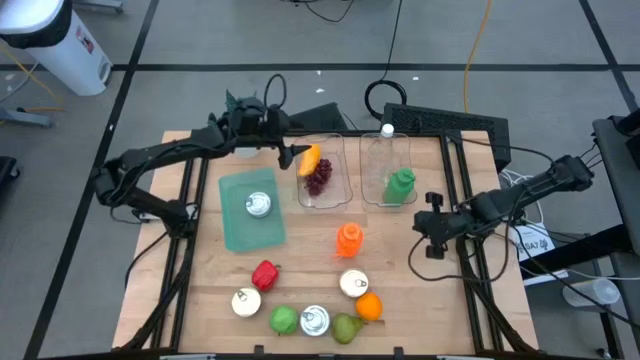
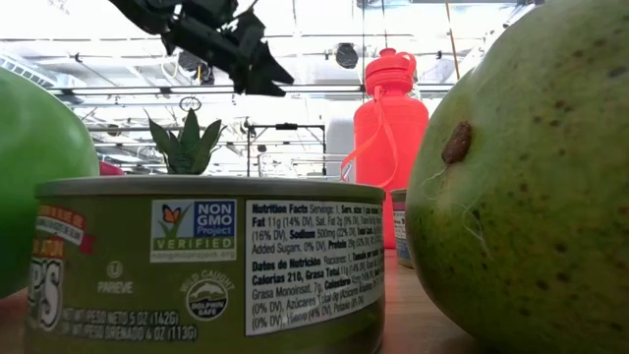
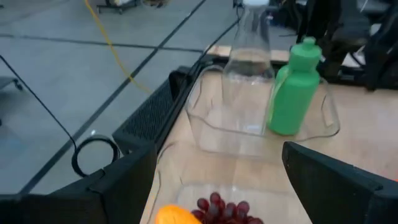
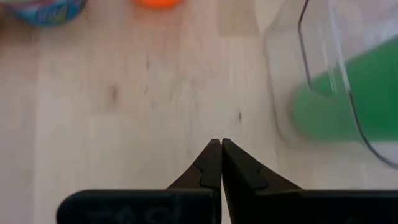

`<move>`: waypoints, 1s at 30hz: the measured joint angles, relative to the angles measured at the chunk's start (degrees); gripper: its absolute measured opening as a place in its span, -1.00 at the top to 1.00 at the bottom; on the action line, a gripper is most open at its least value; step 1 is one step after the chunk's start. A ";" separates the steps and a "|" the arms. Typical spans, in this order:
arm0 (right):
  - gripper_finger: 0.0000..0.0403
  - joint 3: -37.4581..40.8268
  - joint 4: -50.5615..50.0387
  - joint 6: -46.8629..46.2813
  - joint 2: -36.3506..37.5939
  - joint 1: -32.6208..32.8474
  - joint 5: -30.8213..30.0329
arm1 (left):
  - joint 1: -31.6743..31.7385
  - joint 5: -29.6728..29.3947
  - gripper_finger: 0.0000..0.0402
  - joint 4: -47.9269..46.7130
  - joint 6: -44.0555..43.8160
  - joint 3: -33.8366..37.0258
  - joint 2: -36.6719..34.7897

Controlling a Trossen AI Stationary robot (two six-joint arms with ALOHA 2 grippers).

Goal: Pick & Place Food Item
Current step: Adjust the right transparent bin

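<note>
Left tool [image 1: 285, 152] hangs with its fingers spread wide and nothing between them, over the far-left rim of the clear tray [image 1: 322, 196] at the far side of the table [image 1: 300, 275]. From its wrist view I look down past both fingers at an orange-yellow fruit [image 3: 176, 215], a mango by the look of it, lying in that tray just beside a bunch of dark grapes [image 3: 222, 208]; from above, the fruit sits toward the tray's far-left corner with its long axis slanting across it, directly under and a little right of my left tool. I judge the placing done, so the coming move is simply a lift straight up and back toward the left, away from the tray wall. A second clear tray [image 1: 392, 200] stands just to the right of the first and holds a green bottle [image 1: 401, 186] and a clear bottle [image 1: 384, 150], both upright. Right tool [image 1: 430, 222] waits low over bare wood right of centre, fingers pressed together and empty, near the second tray's right corner. Still loose on the table are an orange bottle [image 1: 348, 239], a red pepper [image 1: 265, 273], several cans, a green apple [image 1: 284, 320], a pear [image 1: 346, 327] and an orange [image 1: 369, 306]; a can [image 1: 259, 205] rests on a green board [image 1: 251, 232] at left. For the near-left items my left arm is the nearer one.
</note>
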State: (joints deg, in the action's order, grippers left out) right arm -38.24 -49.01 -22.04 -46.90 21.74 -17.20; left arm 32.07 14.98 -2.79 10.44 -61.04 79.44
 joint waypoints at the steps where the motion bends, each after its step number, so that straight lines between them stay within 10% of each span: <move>1: 1.00 1.12 2.39 0.33 0.08 -0.40 -0.70 | -0.18 0.02 -0.76 -0.09 0.26 0.00 -0.54; 30: 1.00 24.74 51.60 17.62 -0.66 -22.67 -1.73 | -0.72 0.00 -0.76 -0.44 1.06 0.00 -1.13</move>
State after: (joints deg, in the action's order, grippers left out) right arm -13.50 2.59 -4.42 -47.56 -0.93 -18.93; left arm 31.35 14.98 -3.22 11.51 -61.04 78.31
